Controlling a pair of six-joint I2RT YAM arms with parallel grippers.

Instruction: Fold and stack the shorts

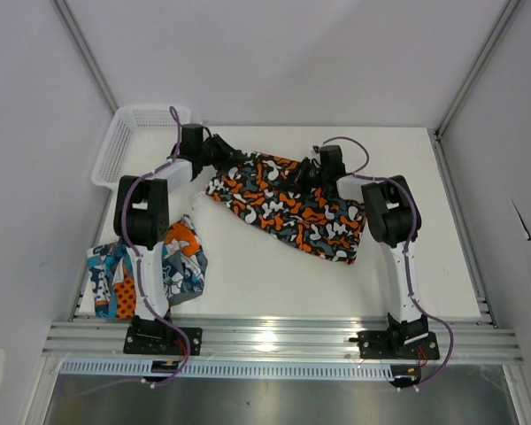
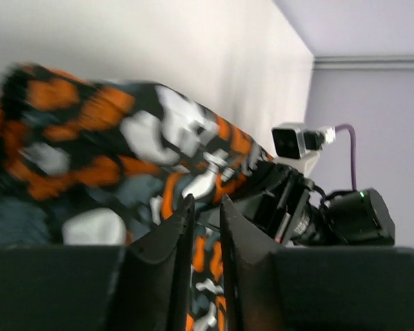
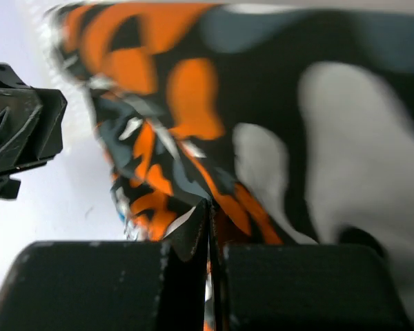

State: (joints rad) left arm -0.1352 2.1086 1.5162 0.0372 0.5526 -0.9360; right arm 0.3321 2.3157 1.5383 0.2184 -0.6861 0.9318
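Orange camouflage shorts (image 1: 288, 208) clamped by right end effector (image 1: 306, 173); basket (image 1: 106, 159) beside, patchwork shorts (image 1: 182, 266) beneath left arm (image 1: 142, 212)

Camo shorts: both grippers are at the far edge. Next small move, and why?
Probably raise the right gripper a little. The right gripper is shut on the camouflage shorts, the left gripper is above them, not holding them, and the cloth lies rumpled on the table; lifting would let it hang straight before folding.
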